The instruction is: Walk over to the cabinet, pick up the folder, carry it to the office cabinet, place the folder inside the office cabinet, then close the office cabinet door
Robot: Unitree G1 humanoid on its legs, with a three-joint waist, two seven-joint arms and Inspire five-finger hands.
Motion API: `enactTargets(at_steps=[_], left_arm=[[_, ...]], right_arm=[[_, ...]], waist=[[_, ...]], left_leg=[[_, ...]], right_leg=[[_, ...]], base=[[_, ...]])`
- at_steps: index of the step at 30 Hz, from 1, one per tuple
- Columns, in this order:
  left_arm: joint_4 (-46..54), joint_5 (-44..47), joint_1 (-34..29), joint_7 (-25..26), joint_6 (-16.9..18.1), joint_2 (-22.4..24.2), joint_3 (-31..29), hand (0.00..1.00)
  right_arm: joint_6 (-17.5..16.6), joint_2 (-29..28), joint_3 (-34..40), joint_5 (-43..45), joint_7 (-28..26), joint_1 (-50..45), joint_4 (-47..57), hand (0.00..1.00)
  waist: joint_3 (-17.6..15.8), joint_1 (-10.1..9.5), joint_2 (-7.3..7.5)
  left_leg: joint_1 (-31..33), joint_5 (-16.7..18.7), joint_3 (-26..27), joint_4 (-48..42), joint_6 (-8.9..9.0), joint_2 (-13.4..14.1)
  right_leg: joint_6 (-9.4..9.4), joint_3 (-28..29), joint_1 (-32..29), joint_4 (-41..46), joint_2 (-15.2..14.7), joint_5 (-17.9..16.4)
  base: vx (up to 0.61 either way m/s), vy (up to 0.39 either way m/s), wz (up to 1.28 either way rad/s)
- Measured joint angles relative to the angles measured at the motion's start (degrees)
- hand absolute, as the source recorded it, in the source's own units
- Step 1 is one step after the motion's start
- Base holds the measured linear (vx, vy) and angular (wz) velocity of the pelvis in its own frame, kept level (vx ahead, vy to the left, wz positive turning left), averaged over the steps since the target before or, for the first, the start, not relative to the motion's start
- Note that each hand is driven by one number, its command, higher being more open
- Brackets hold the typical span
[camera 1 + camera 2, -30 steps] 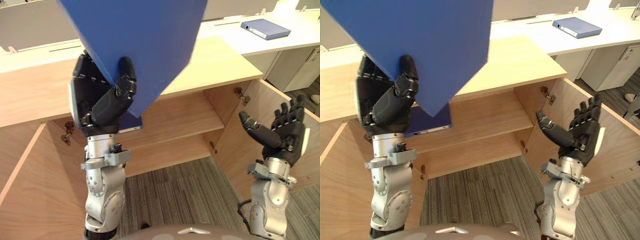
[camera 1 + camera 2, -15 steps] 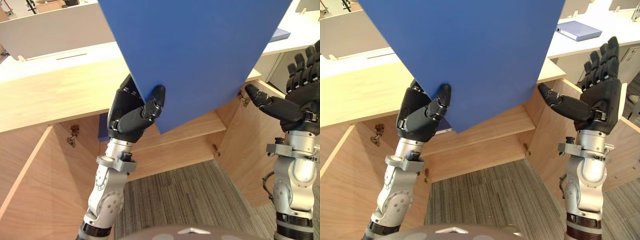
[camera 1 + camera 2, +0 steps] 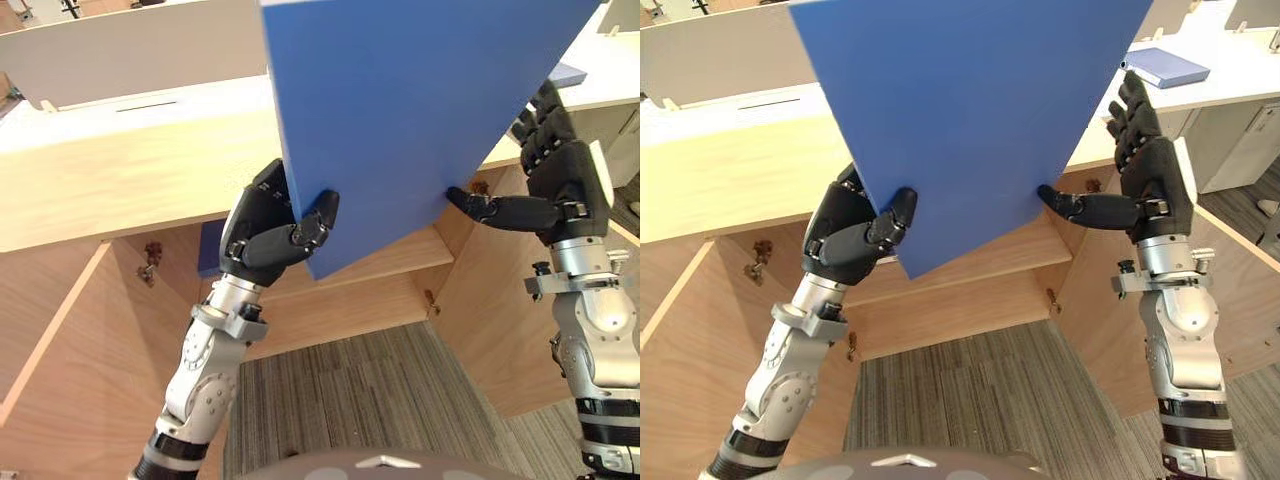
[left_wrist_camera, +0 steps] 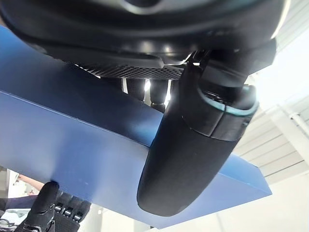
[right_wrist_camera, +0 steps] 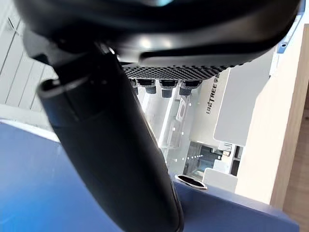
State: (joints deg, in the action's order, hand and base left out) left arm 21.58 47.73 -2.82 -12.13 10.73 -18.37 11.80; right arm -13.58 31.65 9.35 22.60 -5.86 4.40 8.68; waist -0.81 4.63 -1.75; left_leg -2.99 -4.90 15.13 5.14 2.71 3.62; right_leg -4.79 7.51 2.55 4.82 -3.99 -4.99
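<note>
Left hand (image 3: 845, 240): fingers curled behind the folder (image 3: 970, 110), thumb on its front, gripping the left edge.
Right hand (image 3: 1152, 175): fingers straight beside the right edge, thumb tip touching it.
Folder: tilted, raised before the open office cabinet (image 3: 970, 300).

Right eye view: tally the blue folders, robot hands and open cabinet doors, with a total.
Blue folders: 2 (held folder, desk folder)
Hands: 2 (left hand, right hand)
Open cabinet doors: 2 (left door, right door)
Total: 6
</note>
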Motion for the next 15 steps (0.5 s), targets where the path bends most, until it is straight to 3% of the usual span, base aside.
enactTargets(at_steps=[11, 15], left_arm=[[-4.0, -7.9, 2.1, -0.1, 0.0, 0.0, -0.4, 0.0], [-4.1, -12.3, 2.2, 1.5, 0.0, 0.1, -3.9, 0.0]], right_arm=[[1.7, -0.1, -4.0, -4.1, -1.0, 0.7, -4.3, 1.0], [1.8, -0.6, -3.8, -5.1, -0.6, 0.7, -5.7, 1.0]], waist=[[0.0, -0.18, 0.05], [0.0, -0.1, 0.03]], left_leg=[[0.5, -0.8, -0.2, 0.3, -0.21, 0.0], [0.7, -1.3, -0.6, 0.3, -0.2, 0.1]], right_leg=[[0.26, -0.4, -0.3, -0.6, 0.0, 0.8], [0.37, -0.7, -0.2, -1.1, 0.1, 1.3]], base=[[-0.03, 0.012, 0.0], [-0.01, 0.005, 0.02]])
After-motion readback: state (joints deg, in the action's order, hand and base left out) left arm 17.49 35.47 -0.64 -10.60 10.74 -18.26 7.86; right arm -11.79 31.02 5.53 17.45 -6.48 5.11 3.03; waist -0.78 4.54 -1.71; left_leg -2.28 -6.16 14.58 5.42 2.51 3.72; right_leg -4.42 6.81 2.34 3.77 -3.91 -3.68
